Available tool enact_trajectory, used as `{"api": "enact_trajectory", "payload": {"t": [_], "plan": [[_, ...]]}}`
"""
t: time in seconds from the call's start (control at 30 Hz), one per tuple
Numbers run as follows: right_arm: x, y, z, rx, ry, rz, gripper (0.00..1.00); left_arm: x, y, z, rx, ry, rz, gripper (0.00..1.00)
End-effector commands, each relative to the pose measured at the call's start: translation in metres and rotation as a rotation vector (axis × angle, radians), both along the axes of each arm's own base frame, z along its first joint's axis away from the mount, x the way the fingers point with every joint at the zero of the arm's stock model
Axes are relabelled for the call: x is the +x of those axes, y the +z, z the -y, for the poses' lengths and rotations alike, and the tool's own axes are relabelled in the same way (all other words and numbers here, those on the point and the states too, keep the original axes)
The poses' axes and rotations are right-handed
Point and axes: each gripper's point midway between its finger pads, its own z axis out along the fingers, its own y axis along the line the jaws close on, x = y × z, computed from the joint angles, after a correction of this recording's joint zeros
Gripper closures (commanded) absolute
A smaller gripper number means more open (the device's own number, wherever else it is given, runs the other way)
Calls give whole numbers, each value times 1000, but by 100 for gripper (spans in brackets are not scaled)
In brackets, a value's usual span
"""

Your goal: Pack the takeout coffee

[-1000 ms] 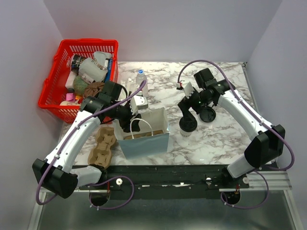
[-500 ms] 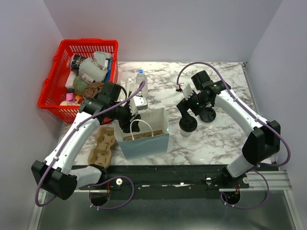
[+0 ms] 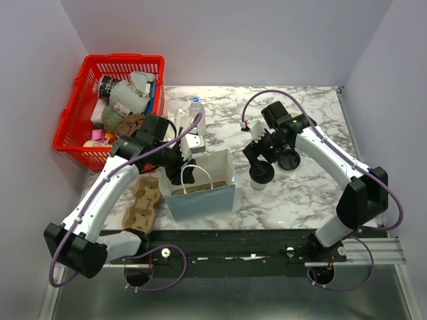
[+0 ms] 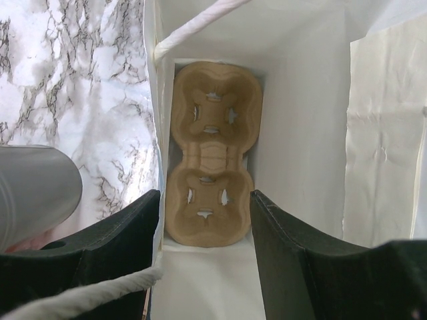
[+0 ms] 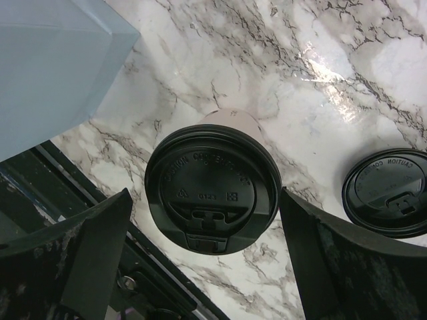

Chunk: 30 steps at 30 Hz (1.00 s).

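One takeout coffee cup with a black lid stands on the marble right of the light blue paper bag (image 3: 200,193). My right gripper (image 3: 259,152) hangs open over the cup (image 3: 261,175). In the right wrist view that cup's lid (image 5: 212,190) sits between the fingers with a gap on each side, and a loose lid lies apart at the right. My left gripper (image 3: 181,157) is open at the bag's left rim. Its jaws straddle the bag's wall (image 4: 155,120), one finger outside and one inside. A brown pulp cup carrier (image 4: 210,153) lies on the bag's floor.
A red basket (image 3: 73,137) of odds and ends stands at the back left. A clear water bottle (image 3: 195,109) and a grey cup of straws (image 3: 193,142) stand behind the bag. More pulp carriers (image 3: 143,203) lie left of the bag, near the table's front edge.
The right gripper has come down a little above the cup. The left arm and the bag have not moved.
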Motion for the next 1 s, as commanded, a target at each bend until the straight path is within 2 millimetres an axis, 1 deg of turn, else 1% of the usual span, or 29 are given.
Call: {"api": "enact_trajectory", "payload": {"t": [0.0, 0.17, 0.43, 0.97], "plan": [[-4, -11, 6, -57, -21, -26, 0, -4, 1, -1, -9, 2, 0, 35], [-6, -14, 10, -85, -23, -29, 0, -4, -1, -2, -4, 2, -2, 35], [-11, -19, 10, -97, -13, -41, 0, -4, -3, -2, 0, 2, -6, 35], [-6, -24, 16, -173, 21, 18, 0, -6, -7, -3, 3, -2, -11, 35]]}}
